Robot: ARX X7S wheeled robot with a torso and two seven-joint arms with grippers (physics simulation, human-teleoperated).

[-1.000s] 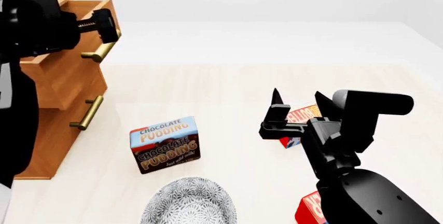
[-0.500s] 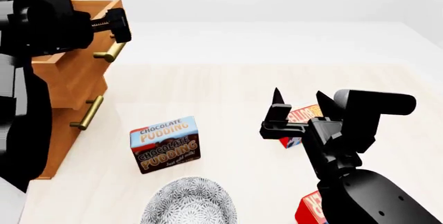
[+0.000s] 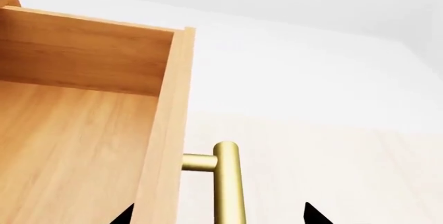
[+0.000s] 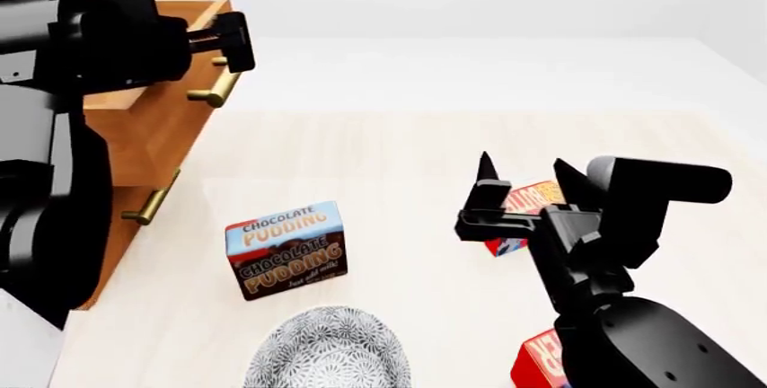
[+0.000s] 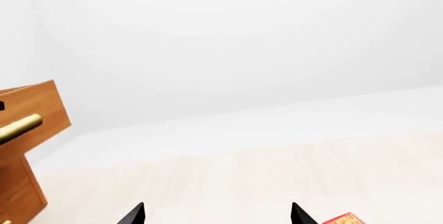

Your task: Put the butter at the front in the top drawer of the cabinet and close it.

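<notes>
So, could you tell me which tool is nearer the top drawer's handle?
Left. The left tool is at the handle; the right tool hovers far away, above a red box.

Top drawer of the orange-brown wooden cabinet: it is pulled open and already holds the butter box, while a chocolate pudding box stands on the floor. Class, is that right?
Not quite. The left wrist view shows the open top drawer of the cabinet with nothing in its visible part. The chocolate pudding box does stand on the floor.

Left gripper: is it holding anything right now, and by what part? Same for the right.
The left gripper stands at the top drawer with its fingertips either side of the brass handle; an actual clamp cannot be told. The right gripper is open and empty.
</notes>
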